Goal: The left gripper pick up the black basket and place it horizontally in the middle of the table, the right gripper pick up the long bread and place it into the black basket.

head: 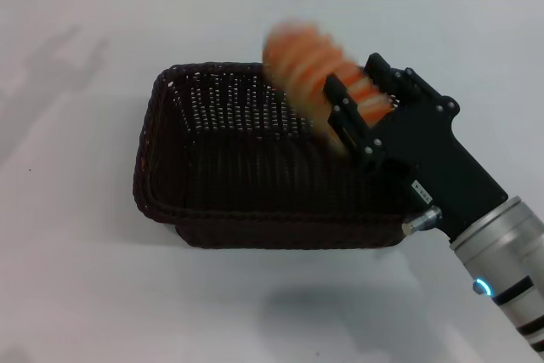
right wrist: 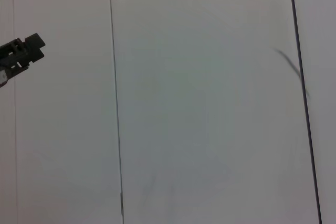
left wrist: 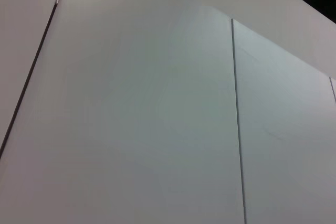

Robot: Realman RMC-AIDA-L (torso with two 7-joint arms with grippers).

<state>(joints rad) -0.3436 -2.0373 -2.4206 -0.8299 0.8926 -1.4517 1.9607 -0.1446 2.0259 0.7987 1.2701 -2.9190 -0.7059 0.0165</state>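
Observation:
The black basket (head: 255, 167) lies lengthwise across the middle of the white table (head: 76, 286), open side up. My right gripper (head: 364, 95) hangs over the basket's far right corner, opening to let go of the long bread (head: 310, 61). The loaf is orange-brown with pale stripes, blurred, and sticks up and to the left from the fingers (head: 338, 101), above the rim. A small black claw part (right wrist: 23, 52), seemingly my left gripper, shows only at the edge of the right wrist view, far from the basket. The left wrist view shows no task objects.
The right arm's silver forearm (head: 510, 252) reaches in from the lower right over the table. White wall panels with dark seams (left wrist: 236, 119) fill both wrist views. Bare tabletop lies left of and in front of the basket.

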